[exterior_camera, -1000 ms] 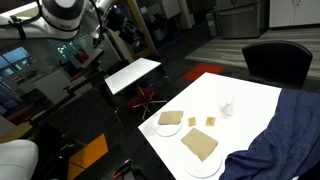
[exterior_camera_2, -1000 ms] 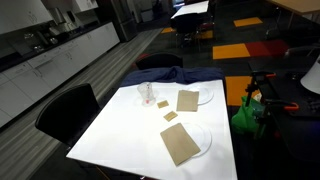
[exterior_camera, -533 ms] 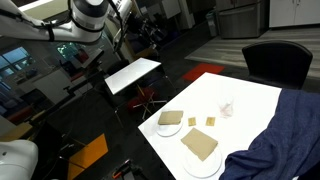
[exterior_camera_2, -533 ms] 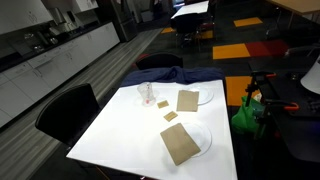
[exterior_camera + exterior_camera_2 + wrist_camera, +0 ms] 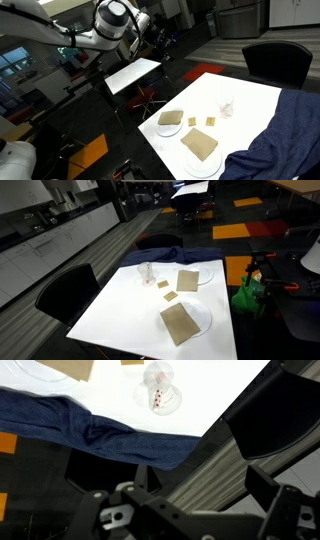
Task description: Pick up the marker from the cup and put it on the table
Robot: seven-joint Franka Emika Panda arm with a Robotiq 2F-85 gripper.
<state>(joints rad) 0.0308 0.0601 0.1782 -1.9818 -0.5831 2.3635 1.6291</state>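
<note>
The clear cup (image 5: 227, 108) stands on the big white table (image 5: 255, 95), near the blue cloth. It also shows in an exterior view (image 5: 147, 273) and at the top of the wrist view (image 5: 160, 387). The reddish-pink marker (image 5: 158, 399) stands inside it; it is a faint red streak in an exterior view (image 5: 148, 275). My gripper (image 5: 200, 480) is open and empty, high up and well away from the table. In an exterior view it hangs above the narrow table (image 5: 163, 40).
Two white plates (image 5: 168, 129) (image 5: 203, 168) carry brown flat sheets, with small brown pieces between them. A blue cloth (image 5: 285, 135) drapes over the table's edge. A black chair (image 5: 275, 62) and a narrow white table (image 5: 133, 73) stand nearby.
The arm has swung to the right, towards the big table, in the exterior view. The cup, marker and plates have not moved.
</note>
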